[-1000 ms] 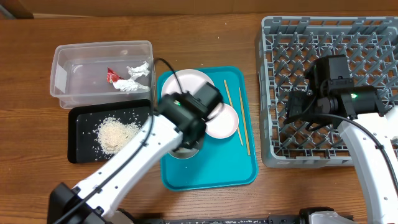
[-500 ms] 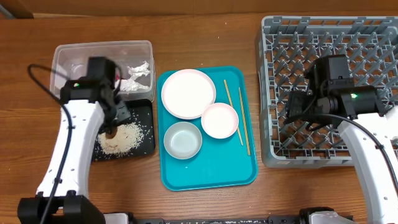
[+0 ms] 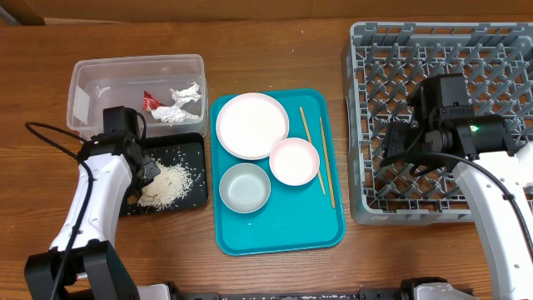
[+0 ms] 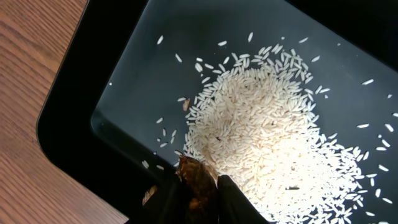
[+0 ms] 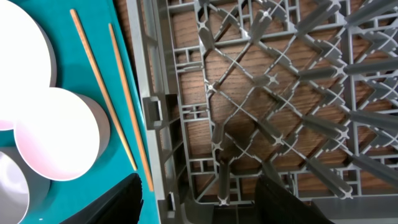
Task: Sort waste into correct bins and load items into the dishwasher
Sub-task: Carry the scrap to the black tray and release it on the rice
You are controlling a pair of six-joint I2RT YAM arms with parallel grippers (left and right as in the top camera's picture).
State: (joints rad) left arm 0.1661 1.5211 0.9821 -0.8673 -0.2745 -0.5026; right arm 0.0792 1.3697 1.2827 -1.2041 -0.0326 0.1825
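Note:
My left gripper is shut on the small brown food scrap, low over the shallow black tray, at the near-left edge of the pile of white rice. In the overhead view the left gripper is at the tray's left part. The clear tub holds the red wrapper and crumpled tissue. My right gripper is open and empty over the near-left corner of the grey dish rack. The plate, two bowls and chopsticks lie on the teal tray. No cup shows.
The teal tray sits between the black tray and the dish rack. The rack's left wall stands next to the chopsticks in the right wrist view. Bare wooden table lies behind the trays.
My left arm has swung left from over the teal tray to the black tray and come down at its left part. The right arm has not moved.

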